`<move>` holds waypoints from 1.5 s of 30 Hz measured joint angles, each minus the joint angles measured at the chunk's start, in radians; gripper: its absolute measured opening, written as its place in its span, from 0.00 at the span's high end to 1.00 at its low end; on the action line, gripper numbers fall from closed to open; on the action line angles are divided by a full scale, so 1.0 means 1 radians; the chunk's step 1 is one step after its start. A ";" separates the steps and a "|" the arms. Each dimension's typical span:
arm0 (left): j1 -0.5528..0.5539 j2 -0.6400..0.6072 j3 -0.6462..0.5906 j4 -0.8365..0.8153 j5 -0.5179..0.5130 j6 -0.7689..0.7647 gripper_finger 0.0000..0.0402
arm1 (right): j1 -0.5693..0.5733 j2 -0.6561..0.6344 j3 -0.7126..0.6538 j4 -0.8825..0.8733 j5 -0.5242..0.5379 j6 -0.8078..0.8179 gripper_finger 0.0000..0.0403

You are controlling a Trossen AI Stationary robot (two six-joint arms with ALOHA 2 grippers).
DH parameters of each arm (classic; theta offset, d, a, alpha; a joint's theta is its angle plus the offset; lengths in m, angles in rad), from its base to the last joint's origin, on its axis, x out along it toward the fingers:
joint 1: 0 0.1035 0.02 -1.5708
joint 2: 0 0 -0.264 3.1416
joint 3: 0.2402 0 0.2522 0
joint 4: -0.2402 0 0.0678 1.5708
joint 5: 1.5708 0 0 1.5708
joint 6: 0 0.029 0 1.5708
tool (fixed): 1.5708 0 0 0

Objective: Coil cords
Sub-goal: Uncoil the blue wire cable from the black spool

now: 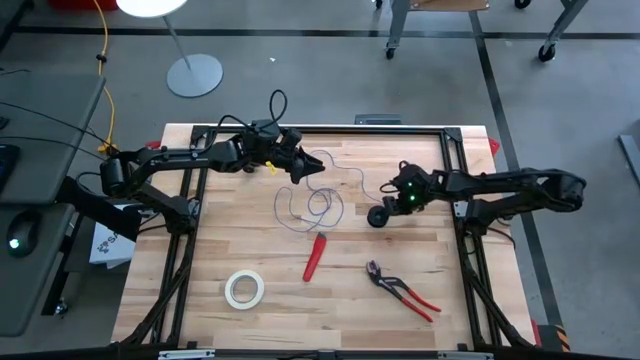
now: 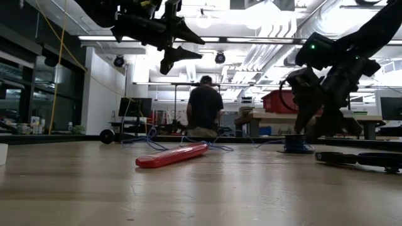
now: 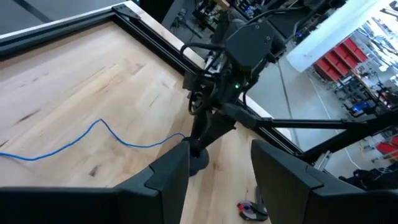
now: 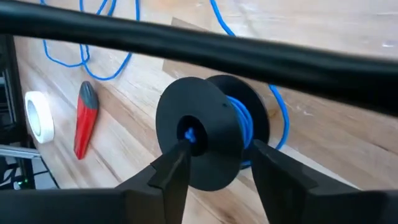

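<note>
The thin blue wire lies in loose loops on the middle of the wooden table and shows in the left wrist view as a wavy blue wire. It runs to a small black spool right of the loops, which rests on the table on one flange with blue turns wound on it. My right gripper reaches down from the right and has the spool between its fingers. My left gripper hangs open above the loops' far end, with nothing between its fingers. My right gripper has the spool between its two fingers. One finger lies on the outer face of the near flange beside the centre hole; the other stands at the far flange. The fingers slant down from the table's right. The spool stays on the table.
A red-handled tool lies near the loops, a white tape roll toward the near left, and red-handled pliers toward the near right. A black frame borders the table. A person stands in the room beyond.
</note>
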 joint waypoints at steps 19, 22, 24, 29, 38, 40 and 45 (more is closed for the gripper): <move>0.060 0.000 0.000 0.152 -0.005 -0.097 0.58 | 0.045 0.012 0.038 0.087 0.032 0.017 0.99; 0.091 0.000 0.012 0.255 0.013 -0.132 0.58 | 0.054 -0.010 0.106 0.040 0.075 -0.032 1.00; 0.108 0.000 0.044 0.264 0.014 -0.123 0.58 | 0.055 -0.028 0.183 0.023 0.105 -0.077 1.00; 0.135 0.000 0.176 0.146 0.073 0.012 0.58 | 0.055 -0.041 0.398 -0.020 0.177 -0.255 1.00; 0.124 0.000 0.357 -0.149 0.173 0.252 0.58 | 0.018 -0.037 0.684 -0.020 0.235 -0.490 1.00; 0.124 0.000 0.374 -0.152 0.171 0.285 0.58 | 0.014 -0.037 0.725 -0.021 0.235 -0.514 1.00; 0.124 0.000 0.385 -0.149 0.122 0.347 0.58 | 0.014 -0.035 0.790 -0.020 0.233 -0.555 1.00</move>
